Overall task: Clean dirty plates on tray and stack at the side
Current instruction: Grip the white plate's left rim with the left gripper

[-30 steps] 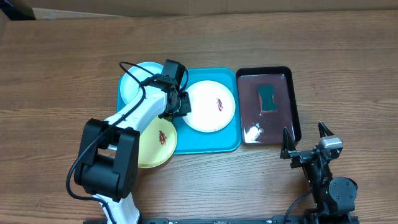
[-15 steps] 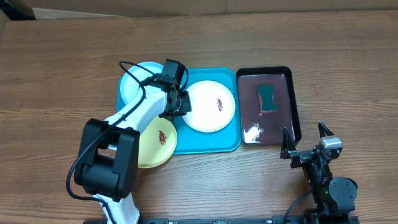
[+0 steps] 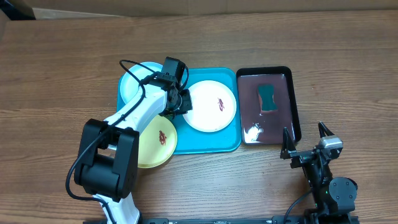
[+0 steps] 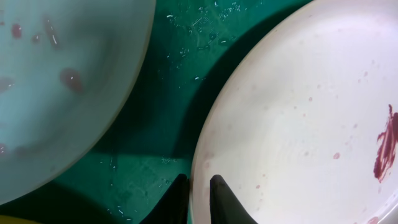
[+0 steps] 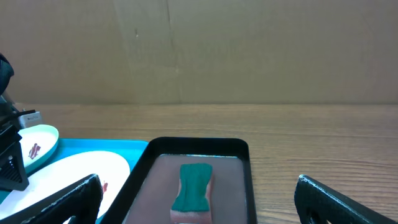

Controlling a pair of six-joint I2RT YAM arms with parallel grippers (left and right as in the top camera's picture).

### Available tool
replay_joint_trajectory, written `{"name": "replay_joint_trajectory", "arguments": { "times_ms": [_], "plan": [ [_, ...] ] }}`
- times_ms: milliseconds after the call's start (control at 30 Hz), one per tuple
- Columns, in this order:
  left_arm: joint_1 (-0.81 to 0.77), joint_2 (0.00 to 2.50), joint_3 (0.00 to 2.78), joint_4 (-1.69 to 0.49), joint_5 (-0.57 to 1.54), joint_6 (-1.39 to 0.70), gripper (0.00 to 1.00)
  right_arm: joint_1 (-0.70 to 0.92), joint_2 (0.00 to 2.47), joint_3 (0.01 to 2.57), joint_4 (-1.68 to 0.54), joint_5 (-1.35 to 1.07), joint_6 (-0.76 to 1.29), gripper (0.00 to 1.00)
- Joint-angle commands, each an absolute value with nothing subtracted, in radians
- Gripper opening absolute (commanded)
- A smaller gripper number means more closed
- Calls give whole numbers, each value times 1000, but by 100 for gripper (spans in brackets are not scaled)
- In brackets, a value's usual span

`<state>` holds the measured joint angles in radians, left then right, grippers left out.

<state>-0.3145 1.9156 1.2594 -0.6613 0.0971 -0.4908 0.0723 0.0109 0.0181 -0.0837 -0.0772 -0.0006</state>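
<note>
The step in hand is judged to be the taking-up of the first plate. The left gripper (image 4: 198, 182) is set at the left rim of the white plate (image 3: 211, 107), its fingers pinched close with the rim between them — a grasp, so far as can be told. The plate lies flat in the tray (image 3: 205, 143), its reddish smear (image 3: 219, 104) unwiped; the light blue plate (image 3: 132, 84) lies beside it, and the yellow-green plate (image 3: 155, 148) overhangs the tray's near-left corner. The right gripper (image 3: 303, 138) is parked with fingers spread wide, nothing held. Next, a steady lift of the rim is called for — and the sponge (image 3: 268, 98) in the black tray (image 3: 296, 106) must be fetched.
</note>
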Motion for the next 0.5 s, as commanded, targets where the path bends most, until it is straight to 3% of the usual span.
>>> {"name": "replay_joint_trajectory", "arguments": {
  "times_ms": [0,467],
  "plan": [
    [-314,1917,1282,-673,108,-472,15,68,3,8,-80,-69,-5,100],
    [-315,1919,1278,-692,93,-472,10,68,3,8,-80,-69,-5,100]
  ]
}}
